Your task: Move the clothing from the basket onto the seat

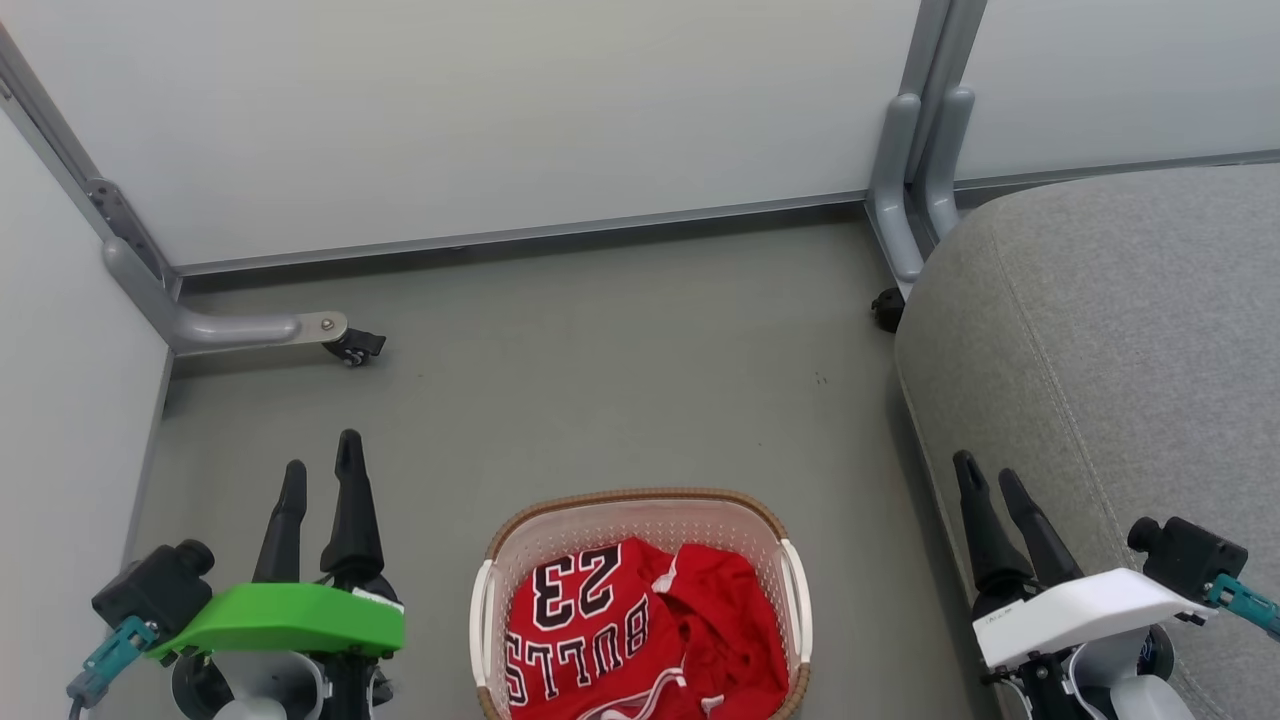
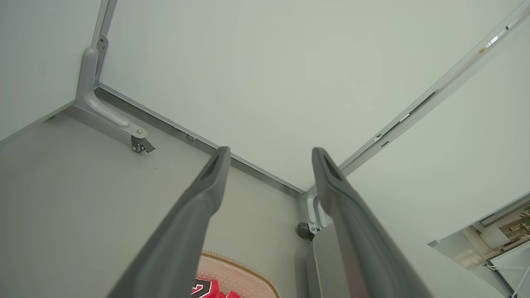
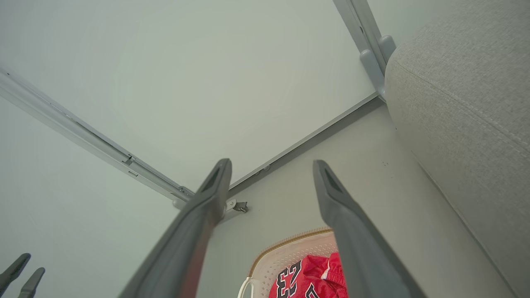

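The cream basket (image 1: 640, 508) with a brown rim stands on the floor at the bottom centre of the head view. Red clothing (image 1: 640, 630) lies in it, a jersey lettered "BULLS 23" uppermost, with plainer red fabric to its right. The grey seat (image 1: 1120, 340) fills the right side. My left gripper (image 1: 320, 468) is open to the left of the basket, nothing between its fingers. My right gripper (image 1: 990, 478) is open over the seat's left edge, empty. The left wrist view catches the basket rim (image 2: 244, 267); the right wrist view shows the basket (image 3: 290, 252), clothing (image 3: 314, 277) and seat (image 3: 468, 103).
Pale partition panels enclose the area, with grey metal feet on castors at the left (image 1: 350, 345) and beside the seat (image 1: 886, 308). Open grey floor (image 1: 620, 380) lies between the basket and the far panel. The left gripper's fingertips (image 3: 20, 273) show in the right wrist view.
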You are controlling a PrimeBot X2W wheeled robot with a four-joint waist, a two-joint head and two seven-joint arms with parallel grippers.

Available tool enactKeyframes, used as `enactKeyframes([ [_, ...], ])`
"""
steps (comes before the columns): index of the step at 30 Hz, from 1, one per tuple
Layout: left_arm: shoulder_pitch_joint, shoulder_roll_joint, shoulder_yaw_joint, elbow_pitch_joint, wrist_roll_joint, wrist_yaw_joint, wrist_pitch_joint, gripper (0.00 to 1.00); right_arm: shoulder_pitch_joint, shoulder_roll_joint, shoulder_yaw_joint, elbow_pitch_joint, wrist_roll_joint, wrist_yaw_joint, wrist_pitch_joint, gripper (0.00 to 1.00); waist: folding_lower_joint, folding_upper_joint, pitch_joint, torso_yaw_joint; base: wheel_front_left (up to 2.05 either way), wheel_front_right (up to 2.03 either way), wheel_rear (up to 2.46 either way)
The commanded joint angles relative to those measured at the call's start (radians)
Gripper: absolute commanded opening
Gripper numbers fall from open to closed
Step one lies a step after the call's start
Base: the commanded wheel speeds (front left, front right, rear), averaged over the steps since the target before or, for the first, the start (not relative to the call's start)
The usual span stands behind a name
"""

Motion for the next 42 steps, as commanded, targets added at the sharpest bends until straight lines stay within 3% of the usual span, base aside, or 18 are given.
enactKeyframes([
  [1, 0.003, 0.007, -0.003, -0.017, 0.033, 0.007, -0.011, 1.00, -0.001, -0.007, 0.004, -0.017, -0.033, 0.000, -0.012, 1.00, 0.0000, 0.0000, 0.001, 0.000, 0.00, 0.00, 0.00],
  [42, 0.033, 0.010, -0.079, -0.072, 0.440, 0.049, -0.113, 1.00, 0.025, -0.010, 0.051, -0.078, -0.424, 0.000, -0.114, 1.00, 0.0000, 0.0000, 0.006, -0.003, 0.00, 0.00, 0.00],
])
